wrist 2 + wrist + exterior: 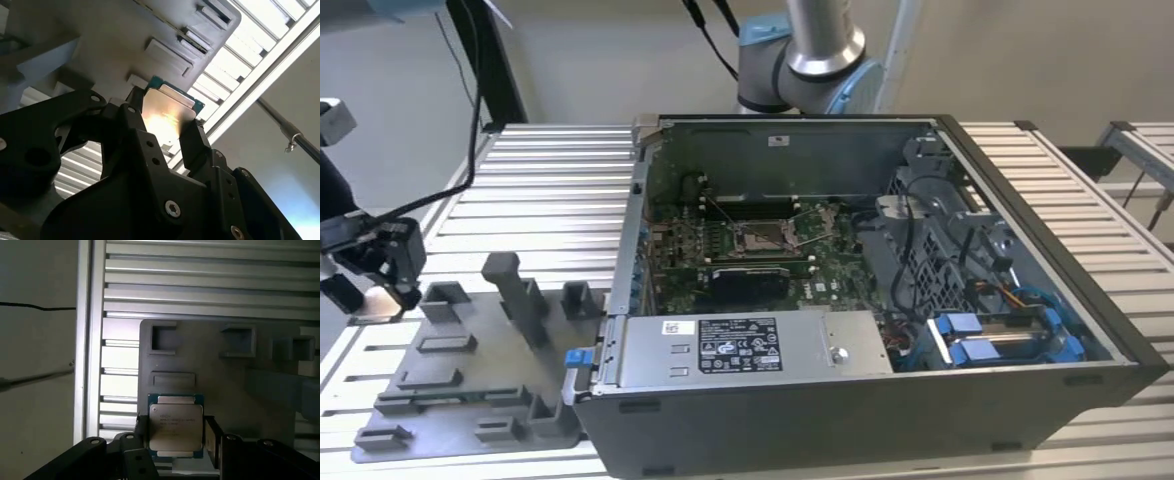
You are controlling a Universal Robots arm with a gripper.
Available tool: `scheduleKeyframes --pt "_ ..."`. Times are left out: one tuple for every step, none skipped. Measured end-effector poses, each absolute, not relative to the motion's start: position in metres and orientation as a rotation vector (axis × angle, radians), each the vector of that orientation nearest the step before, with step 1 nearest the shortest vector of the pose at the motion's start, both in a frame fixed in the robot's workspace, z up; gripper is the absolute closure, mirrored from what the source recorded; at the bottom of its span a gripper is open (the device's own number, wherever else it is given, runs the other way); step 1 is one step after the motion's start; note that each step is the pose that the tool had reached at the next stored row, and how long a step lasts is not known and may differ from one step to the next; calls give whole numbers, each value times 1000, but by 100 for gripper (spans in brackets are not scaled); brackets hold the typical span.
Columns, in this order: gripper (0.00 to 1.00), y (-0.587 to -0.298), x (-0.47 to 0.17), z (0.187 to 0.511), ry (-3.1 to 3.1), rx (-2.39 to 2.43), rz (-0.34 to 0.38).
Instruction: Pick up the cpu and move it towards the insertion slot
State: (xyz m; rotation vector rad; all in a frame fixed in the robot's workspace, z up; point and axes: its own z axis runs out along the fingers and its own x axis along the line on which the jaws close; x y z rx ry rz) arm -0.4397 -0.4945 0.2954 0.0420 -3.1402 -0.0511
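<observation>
Black tool [175,432] fingers fill the foreground in both wrist views, pressed in on two opposite edges of the cpu [176,427] so that the chip sits pinched between them. Its silvery metal face is turned towards the first wrist camera, with a thin green border of substrate around it, and that face lies roughly parallel to the grey fixture plate [220,385] behind it. Whether the chip has cleared the plate or rests in one of its pockets I cannot tell. Being square, the cpu has no real long axis; the two free edges run across the gap between the fingers, and in the second wrist view the cpu [167,112] catches a bright glare. I judge it light, stiff and thin, with a slick lid and a delicate contact face, so the bare side edges are the right place to hold it, with modest force and kept level. In the exterior view the tool [380,290] hangs over the fixture plate's [467,400] corner at that view's left, on the slatted desk [547,190]. The insertion slot [761,238] lies well apart from the plate, towards that view's right, inside the open computer case [854,400].
</observation>
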Motion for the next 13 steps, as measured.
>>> scheduleKeyframes --pt "100 -494 -440 300 -3140 42 -51" --pt "100 -494 -440 305 -3140 42 -51" --pt "100 -494 -440 309 -3140 42 -51" --pt "100 -494 -440 314 -3140 42 -51" --pt "100 -494 -440 318 -3140 42 -51" --pt "100 -494 -440 323 -3140 42 -51" --pt "100 -494 -440 328 -3140 42 -51" --pt "100 -494 -440 332 -3140 42 -51" --pt "100 -494 -440 337 -3140 42 -51" --pt "100 -494 -440 341 -3140 42 -51" --pt "100 -494 -440 346 -3140 42 -51" --pt "100 -494 -440 350 -3140 42 -51" --pt "100 -494 -440 355 -3140 42 -51"
